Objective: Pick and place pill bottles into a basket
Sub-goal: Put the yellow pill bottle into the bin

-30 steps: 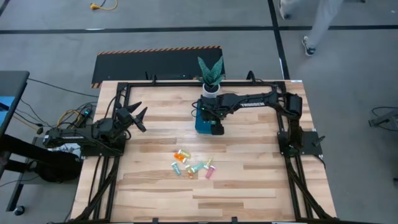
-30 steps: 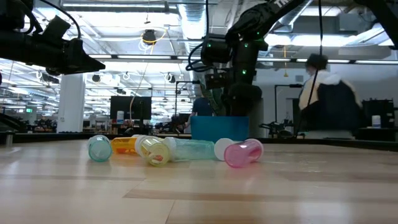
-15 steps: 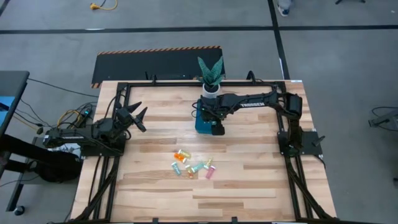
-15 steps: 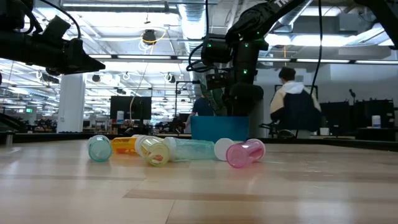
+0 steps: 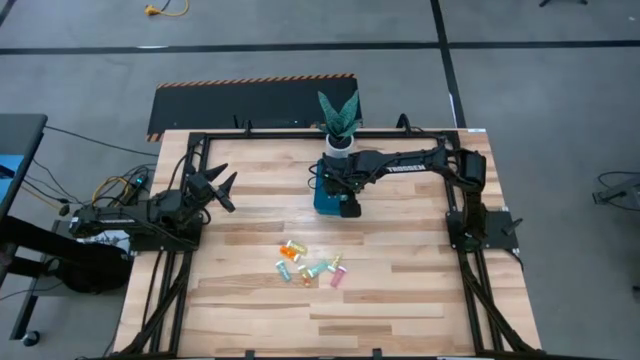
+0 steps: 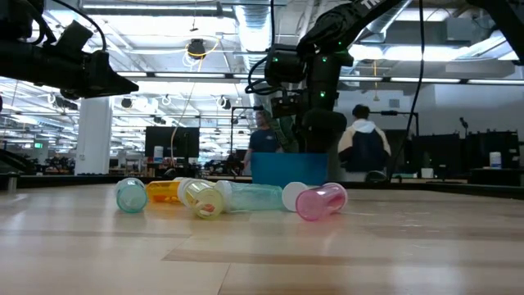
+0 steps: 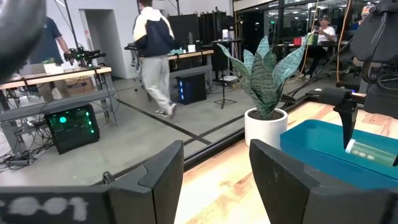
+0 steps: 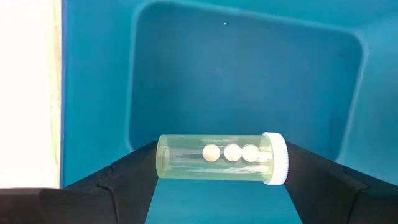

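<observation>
I see a potted plant (image 5: 338, 122) at the wooden table's (image 5: 400, 290) far edge; people (image 6: 361, 149) occupy the room beyond.

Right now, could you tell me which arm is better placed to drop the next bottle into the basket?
The right. Its gripper already holds a pale yellow bottle directly above the teal basket, so it need only release. The left gripper waits open at the table's left edge.

person (image 6: 363, 141) behind table now further left, pink bottle (image 6: 320, 201) not moved
</observation>
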You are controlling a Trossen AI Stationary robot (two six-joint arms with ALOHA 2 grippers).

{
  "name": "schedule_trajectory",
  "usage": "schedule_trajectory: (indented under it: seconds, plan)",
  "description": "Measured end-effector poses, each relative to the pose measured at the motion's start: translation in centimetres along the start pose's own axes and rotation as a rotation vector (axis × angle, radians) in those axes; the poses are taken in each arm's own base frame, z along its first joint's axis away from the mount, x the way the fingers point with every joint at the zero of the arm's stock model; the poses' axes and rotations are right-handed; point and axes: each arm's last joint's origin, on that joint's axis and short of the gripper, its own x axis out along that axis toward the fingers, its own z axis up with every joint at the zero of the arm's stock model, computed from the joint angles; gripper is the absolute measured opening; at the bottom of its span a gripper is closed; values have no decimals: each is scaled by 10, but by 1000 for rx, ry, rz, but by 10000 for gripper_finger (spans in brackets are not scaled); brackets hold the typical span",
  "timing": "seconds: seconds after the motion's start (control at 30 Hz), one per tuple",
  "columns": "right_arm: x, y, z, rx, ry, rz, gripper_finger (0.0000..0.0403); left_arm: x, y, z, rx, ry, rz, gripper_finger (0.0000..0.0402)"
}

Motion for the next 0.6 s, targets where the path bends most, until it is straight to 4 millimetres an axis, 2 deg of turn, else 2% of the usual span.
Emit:
schedule_trajectory:
  seconds: [0.6]
  plan:
    - [0, 0, 0, 13, 3, 0, 306, 0, 0, 0, 0, 0, 0, 175]
